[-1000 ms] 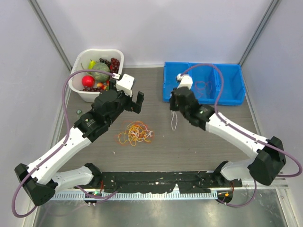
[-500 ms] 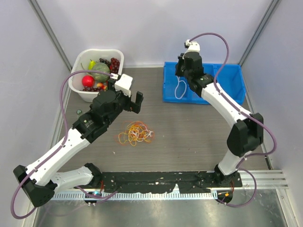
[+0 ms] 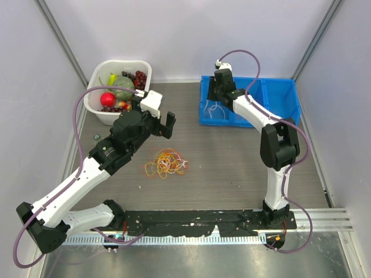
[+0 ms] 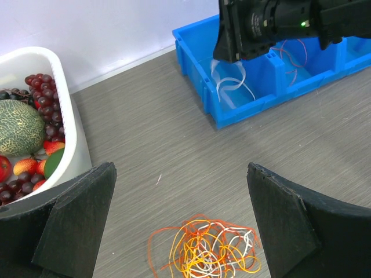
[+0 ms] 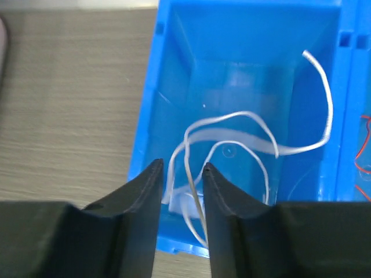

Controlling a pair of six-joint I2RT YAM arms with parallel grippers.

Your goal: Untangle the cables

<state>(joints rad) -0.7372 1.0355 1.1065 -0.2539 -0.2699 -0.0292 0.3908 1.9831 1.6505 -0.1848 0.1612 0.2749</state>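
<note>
- The tangle of orange, yellow and white cables is lying on the table, apart from both grippers.
- The left gripper is hanging just beyond it, above the table, jaws spread wide and gripping nothing.
- Farther back, the right gripper is hovering over the blue bin's left compartment, fingers parted narrowly; a white cable is running through the gap unclamped and curling across the compartment floor.
- A red cable is lying in the next compartment.
</note>
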